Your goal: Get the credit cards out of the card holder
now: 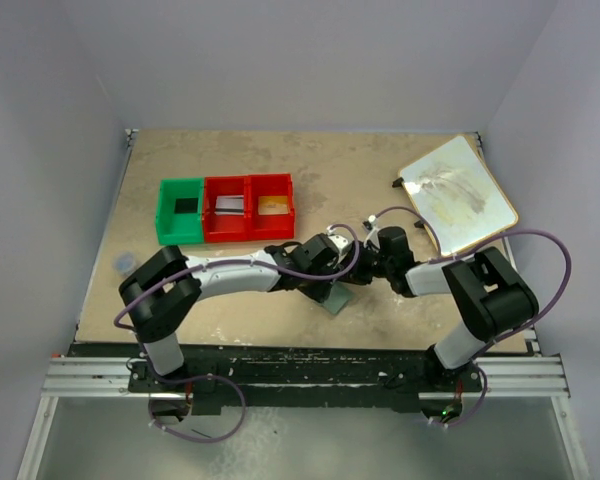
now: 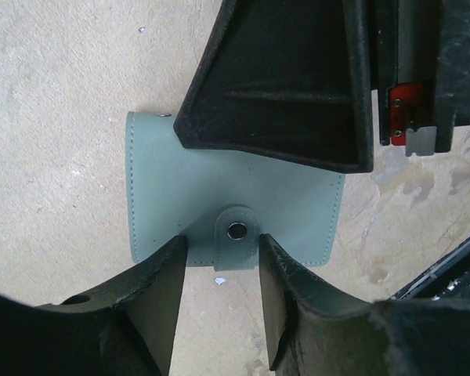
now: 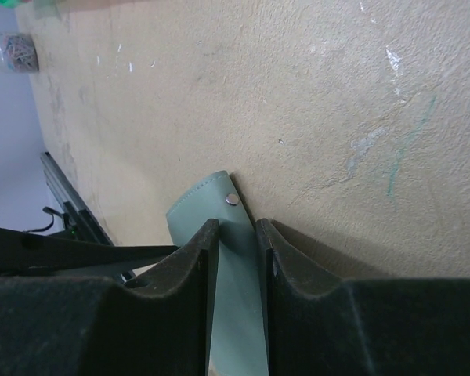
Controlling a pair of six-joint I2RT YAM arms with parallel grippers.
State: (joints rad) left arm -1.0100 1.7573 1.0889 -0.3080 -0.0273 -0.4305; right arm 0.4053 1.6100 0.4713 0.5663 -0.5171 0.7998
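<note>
The small grey-green bifold leather card holder (image 2: pixel 219 188) lay flat on the mottled beige table (image 2: pixel 55 94), near the middle of its front half, between the two arms. It was folded shut. The rounded snap-button tab (image 2: pixel 236 244) was pressed down over its near edge, so the pockets and any credit cards inside were hidden.

The left gripper (image 2: pixel 219 270) stood low over that near edge with its two black fingers apart. One finger was on each side of the tab, and both tips overlapped the holder's edge. Nothing was held between them.

The right gripper (image 3: pixel 235 251) approached from the opposite side. Its fingers were drawn close together, and a strip of the holder's grey-green material filled the gap between them, so it appeared clamped on that edge. A small metal stud (image 3: pixel 233 199) showed just beyond the fingertips.

A red two-compartment plastic bin (image 1: pixel 248 236) and a green plastic bin (image 1: pixel 166 215) stood touching side by side, farther back on the left and well apart from the holder. Each compartment held a flat item, but what these were could not be determined. A large cream board (image 1: pixel 458 195) lay at the far right corner.
</note>
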